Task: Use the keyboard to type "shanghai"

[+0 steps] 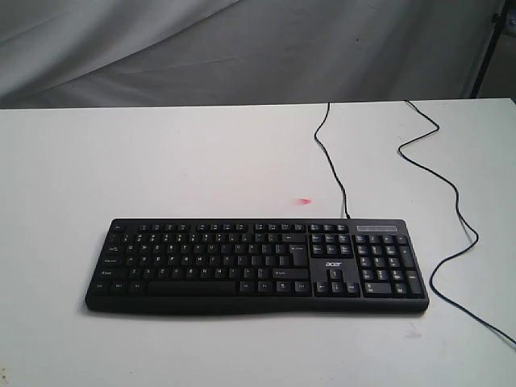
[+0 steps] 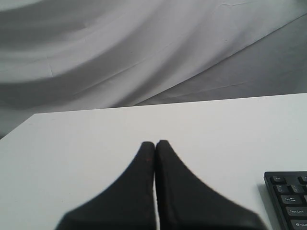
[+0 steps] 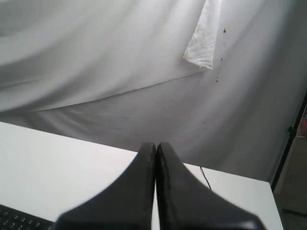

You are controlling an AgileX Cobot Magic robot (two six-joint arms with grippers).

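Note:
The black keyboard lies flat on the white table, near its front edge, with white-lettered keys, a number pad and an "acer" logo. Neither arm shows in the exterior view. In the left wrist view my left gripper is shut with nothing between its fingers, above bare table, and a corner of the keyboard shows off to one side. My right gripper is shut and empty too, held over the table with a strip of keyboard at the frame's lower corner.
A thin black cable runs from the keyboard's back to the table's far edge. A second black cable loops along the right side. A small pink mark lies behind the keyboard. Grey cloth hangs behind the table.

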